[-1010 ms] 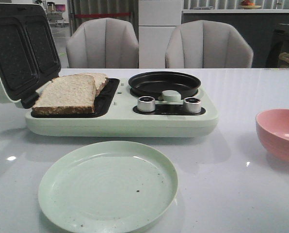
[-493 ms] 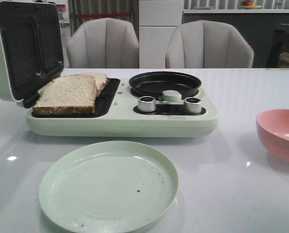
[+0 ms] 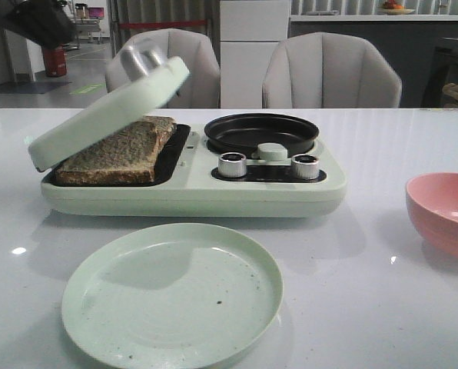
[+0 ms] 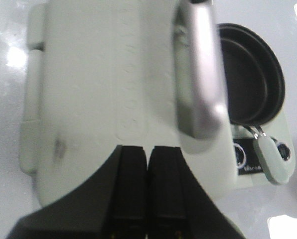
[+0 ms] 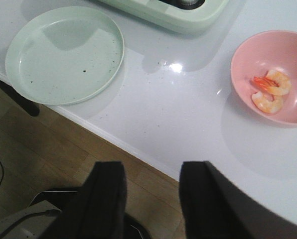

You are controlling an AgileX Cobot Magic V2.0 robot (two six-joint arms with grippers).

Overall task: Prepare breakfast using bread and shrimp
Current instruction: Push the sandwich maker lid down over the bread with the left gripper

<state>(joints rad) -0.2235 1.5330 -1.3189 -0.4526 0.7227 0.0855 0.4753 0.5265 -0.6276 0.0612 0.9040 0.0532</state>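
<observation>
Left gripper [image 4: 147,164] sits low in the left wrist view with its two black fingers [image 4: 130,184] nearly closed, at the pale green lid [image 4: 103,89] of the breakfast maker. Right gripper [image 5: 151,191] hangs off the table's near edge in the right wrist view, over the wooden floor, its fingers spread apart and empty.

Nearest in the front view, at lower centre, lies the round pale green plate [image 3: 171,292], bare but for a few dark specks. At the right edge stands the pink bowl [image 3: 443,211]; the right wrist view shows the shrimp [image 5: 270,89] lying inside it, two curled orange-pink pieces side by side.

Behind the plate, across the middle of the frame, sits the breakfast maker [image 3: 194,184]. Its lid [image 3: 110,111] is tilted, partly lowered over the bread [image 3: 121,146], whose two slices lie overlapping on the left cooking plate, the front one in the lid's shadow. A silver handle [image 3: 141,55] tops the lid. To the right are two silver knobs [image 3: 232,164] and the round black pan [image 3: 261,132].

Farthest back, beyond the white table [image 3: 383,277], stand two grey chairs [image 3: 330,69].
</observation>
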